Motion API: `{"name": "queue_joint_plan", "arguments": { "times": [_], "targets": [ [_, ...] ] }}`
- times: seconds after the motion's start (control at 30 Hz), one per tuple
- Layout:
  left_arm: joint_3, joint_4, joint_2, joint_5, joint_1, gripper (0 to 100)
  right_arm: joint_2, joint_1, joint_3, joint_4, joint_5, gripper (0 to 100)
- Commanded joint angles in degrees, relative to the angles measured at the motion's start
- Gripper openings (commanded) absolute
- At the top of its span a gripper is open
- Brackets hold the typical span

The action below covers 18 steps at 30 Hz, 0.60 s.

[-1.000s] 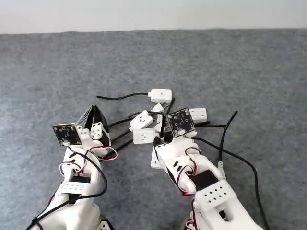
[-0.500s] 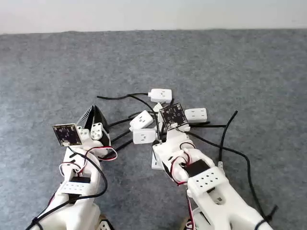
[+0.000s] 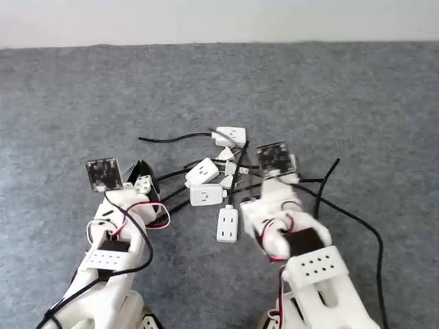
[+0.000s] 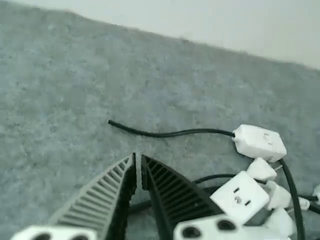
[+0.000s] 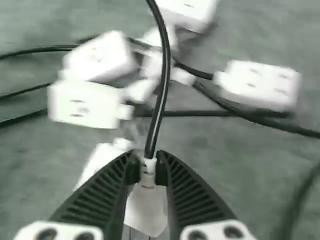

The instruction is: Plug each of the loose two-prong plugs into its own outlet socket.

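High cam: you're working on a grey, short-pile carpet [image 3: 343, 96] w/ a strip of pale wall [image 3: 219, 20] along the far edge. Mid-table there's a cluster of white sockets [image 3: 203, 171], boxy moulded plastic w/ rounded corners, tangled in thin black cords [image 3: 171, 139]. Your left gripper [image 3: 140, 171] sits just beside the cluster on the left arm's side, not touching it. A white block [image 3: 228, 224] w/ a cord out of its far end lies flat just beside your right arm [image 3: 274, 219]. Left wrist cam: carpet below, wall in the bg. The left gripper's black, ribbed, wedge-shaped fingers [image 4: 170, 190] are pressed to a thin slit, nothing btwn them. A smooth slotted socket [image 4: 237, 196] sits near, off to one side of the tips. A second socket [image 4: 259, 141] lies farther off, its cord trailing to a loose end on the carpet. Right wrist cam: your right gripper [image 5: 146, 167] is clamped on a white plug [image 5: 145, 205], tips pinching the neck where the glossy held cord [image 5: 161, 75] leaves it. That cord runs straight away btwn the sockets ahead, which lie apart from the tips. Can't tell if this plug is the block from the high cam.
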Motion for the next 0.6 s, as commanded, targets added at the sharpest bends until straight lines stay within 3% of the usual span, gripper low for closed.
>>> {"name": "queue_joint_plan", "arguments": {
  "times": [0.0, 0.2, 0.57],
  "targets": [
    [-3.65, 2.55, -0.53, 0.09, 0.18, 1, 1.36, 4.35, -4.92, 2.24, 2.11, 0.8],
    [-3.65, 2.73, -0.53, 0.09, 0.09, 1, 10.95, 9.45, -8.09, 4.18, 3.69, 0.8],
    [-3.65, 2.9, -0.53, 0.09, 0.09, 1, 34.77, 9.71, -21.45, 10.15, 6.33, 2.2]
  ]
}}
